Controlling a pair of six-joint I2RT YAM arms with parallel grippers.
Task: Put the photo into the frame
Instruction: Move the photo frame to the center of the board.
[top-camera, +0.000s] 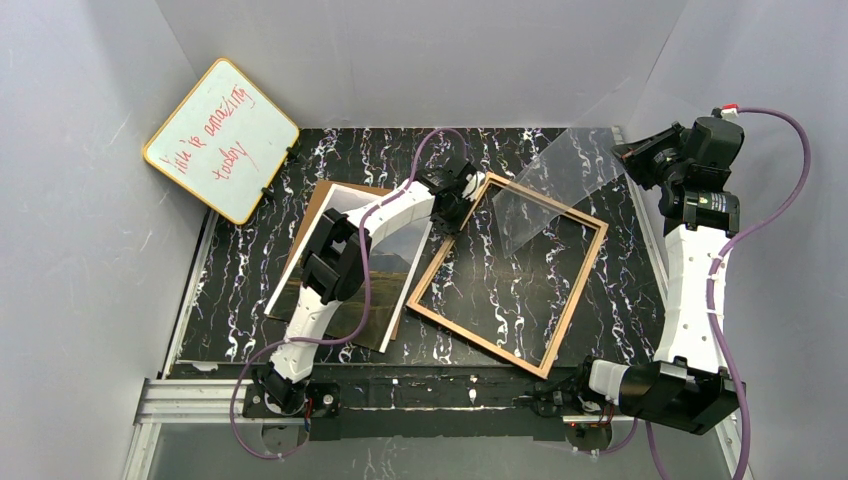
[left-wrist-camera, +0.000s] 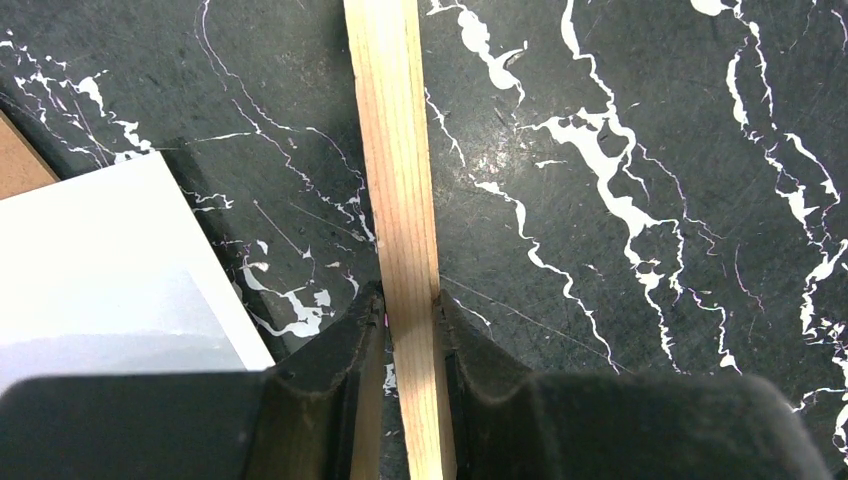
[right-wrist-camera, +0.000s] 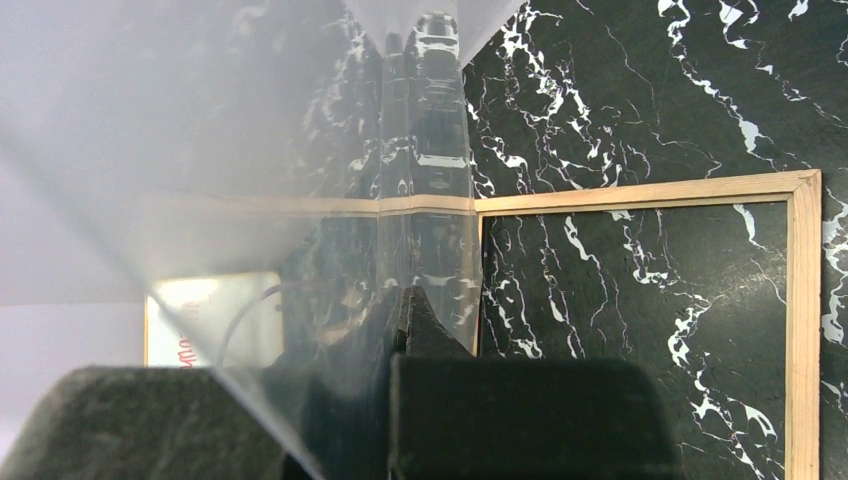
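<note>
The frame (top-camera: 476, 340) lies wood side up, probably light, stiff and thin-railed. The left gripper (left-wrist-camera: 408, 300) clenches its left rail, and the right gripper (right-wrist-camera: 410, 300) pinches the clear pane (top-camera: 560, 170) above its far corner. The photo (top-camera: 388, 285)—likely limp, slippery paper—lies just left of the frame; best taken by an edge.

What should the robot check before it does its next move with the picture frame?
1. Left gripper closed on a rail of the thin wood-coloured rectangular frame: ok.
2. Right gripper pinching the clear see-through sheet, held up in the air: ok.
3. Frame opening bare, black marbled table showing through: ok.
4. Misty-mountain paper photo inside the frame: not ok; it lies beside it on the brown board.
5. Photo free to grab: not ok; the left arm stretches over it.
6. Frame lying flat: ok.
</note>
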